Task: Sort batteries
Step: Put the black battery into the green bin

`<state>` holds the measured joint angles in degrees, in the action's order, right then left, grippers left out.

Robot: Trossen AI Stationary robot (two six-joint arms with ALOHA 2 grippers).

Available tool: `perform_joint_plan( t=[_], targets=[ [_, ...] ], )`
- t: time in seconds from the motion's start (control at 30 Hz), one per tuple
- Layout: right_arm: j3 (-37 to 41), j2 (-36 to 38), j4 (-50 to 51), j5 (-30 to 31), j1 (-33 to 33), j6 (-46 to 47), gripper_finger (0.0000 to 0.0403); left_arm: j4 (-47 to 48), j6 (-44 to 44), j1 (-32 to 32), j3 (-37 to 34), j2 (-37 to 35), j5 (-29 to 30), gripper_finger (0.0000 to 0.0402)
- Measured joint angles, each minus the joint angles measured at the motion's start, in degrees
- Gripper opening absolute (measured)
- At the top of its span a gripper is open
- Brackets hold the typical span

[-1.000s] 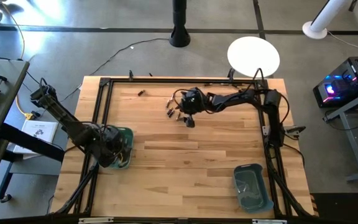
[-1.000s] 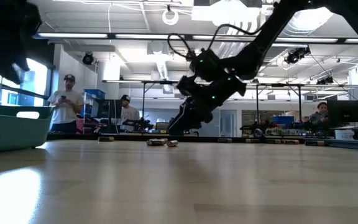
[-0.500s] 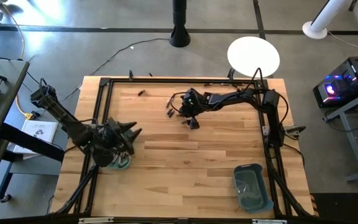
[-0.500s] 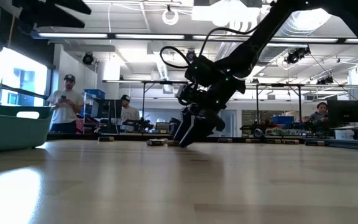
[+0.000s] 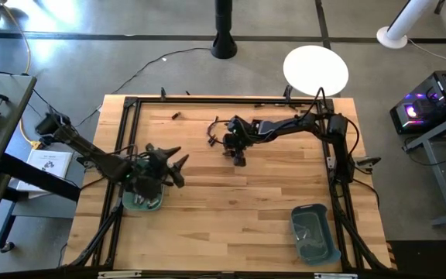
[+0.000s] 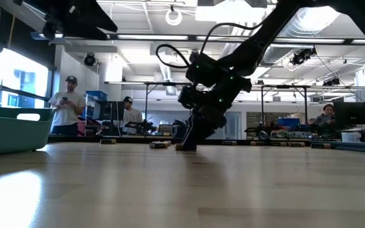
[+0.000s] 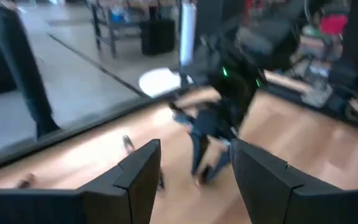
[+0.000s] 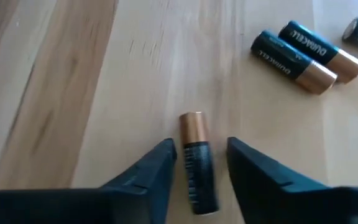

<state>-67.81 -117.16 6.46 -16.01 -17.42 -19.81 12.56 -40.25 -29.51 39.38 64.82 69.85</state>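
Right wrist view shows our right gripper straddling one battery lying on the table, fingers not yet touching it. We judge uneven closure could roll it away. Left gripper hangs spread above the teal bin.

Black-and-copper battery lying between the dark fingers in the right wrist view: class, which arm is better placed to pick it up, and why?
Right. The right gripper is down at the wooden table, its fingers either side of the black-and-copper battery. The left gripper sits above the teal plastic bin, away from the batteries.
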Motion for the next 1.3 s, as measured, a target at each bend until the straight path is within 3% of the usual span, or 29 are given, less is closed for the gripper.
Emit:
perform_joint_plan(
  t=[0.2, 0.5, 0.6, 0.73, 0.87, 1.0, 1.3],
  targets=[
    [0.54, 0.01, -2.83, -0.2, 2.83, 6.28, 0.0028, -2.25, 0.03, 4.43, 0.0, 3.61, -14.47, 0.0188],
    [10.88, -0.4, -42.08, -5.02, 7.79, 21.69, 0.0027, -3.13, 0.88, 5.96, -0.2, 8.34, -17.65, 0.0188],
    [13.65, -0.39, -54.84, -5.12, 8.8, 25.08, 0.0027, -11.71, 4.1, 5.94, -2.51, 8.86, -19.62, 0.0189],
    [16.39, 1.18, -65.83, -4.64, 8.87, 28.59, 0.0027, -31.64, 10.81, 6.12, -9.2, 8.95, -22.85, 0.0197],
    [19.24, 5.09, -67.9, -4.07, 7.95, 28.35, 0.0027, -48.17, 17.39, 6.66, -15.6, 8.95, -22.56, 0.0217],
    [20.37, 9.47, -68.59, -5.41, 8.3, 26.35, 0.0027, -56.77, 23.29, 8.68, -18.07, 9.08, -23.42, 0.0233],
    [16.17, 10.56, -68.86, -8.65, 11.21, 23.38, 0.0027, -67.53, 37.11, 13.64, -16.0, 9.05, -38.72, 0.0228]
  ],
)
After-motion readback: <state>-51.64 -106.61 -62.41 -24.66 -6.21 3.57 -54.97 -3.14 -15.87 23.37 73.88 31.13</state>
